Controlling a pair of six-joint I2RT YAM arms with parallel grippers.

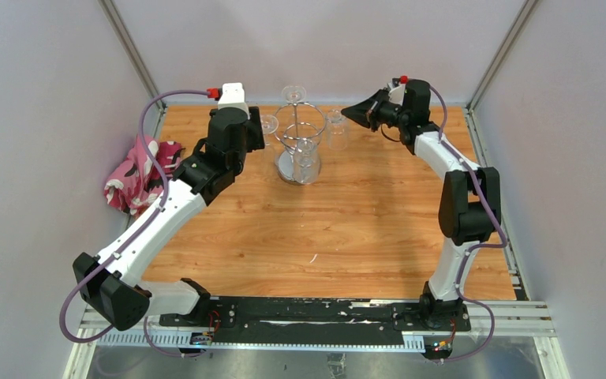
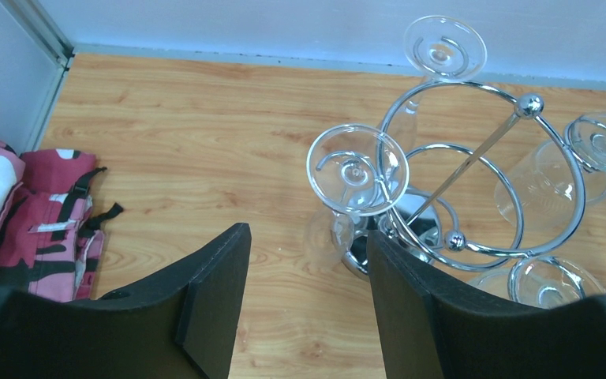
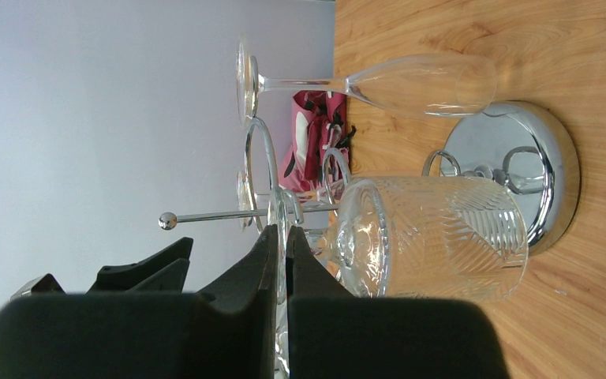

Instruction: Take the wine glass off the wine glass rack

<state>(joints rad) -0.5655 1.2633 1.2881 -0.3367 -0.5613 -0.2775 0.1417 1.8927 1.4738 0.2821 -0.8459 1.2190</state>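
Note:
The chrome wine glass rack (image 1: 301,139) stands at the back middle of the table with several glasses hanging upside down from its rings. My right gripper (image 3: 282,237) is shut on the thin foot disc of a cut-pattern wine glass (image 3: 434,237) on the rack's right side (image 1: 335,126). My left gripper (image 2: 308,245) is open and empty, just left of the rack, with a hanging glass's foot (image 2: 357,170) right ahead of its jaws. The rack's round base (image 3: 521,174) sits under the glasses.
A pink camouflage cloth bag (image 1: 138,174) lies at the table's left edge, also in the left wrist view (image 2: 31,213). A slim flute (image 3: 410,83) hangs on the rack's far side. The back wall stands close behind the rack.

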